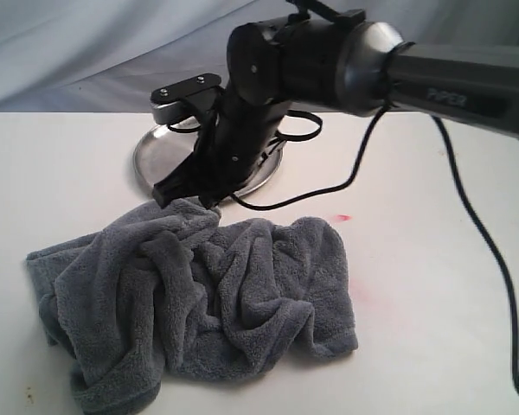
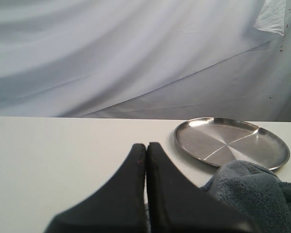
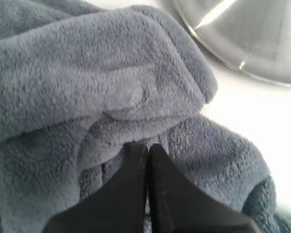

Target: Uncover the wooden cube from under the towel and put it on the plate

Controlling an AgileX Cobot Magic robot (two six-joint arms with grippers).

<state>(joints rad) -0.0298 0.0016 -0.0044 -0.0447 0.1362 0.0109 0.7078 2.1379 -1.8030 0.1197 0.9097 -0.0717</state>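
Note:
The dark grey towel (image 1: 208, 294) lies crumpled in a heap on the white table, and the wooden cube is hidden. Behind it sits the silver plate (image 1: 151, 151), with nothing on the part that shows. My right gripper (image 1: 189, 197) reaches in from the right and its tips are above the towel's far edge, close to the plate. In the right wrist view this gripper (image 3: 148, 145) is shut, its tips above the towel (image 3: 87, 87) folds with no cloth showing between them. The left gripper (image 2: 146, 144) is shut over bare table, left of the plate (image 2: 223, 141) and the towel (image 2: 252, 189).
The right arm's black cable (image 1: 329, 186) loops down over the table beside the plate. A faint red smear (image 1: 342, 217) marks the table right of the towel. A pale cloth backdrop hangs behind the table.

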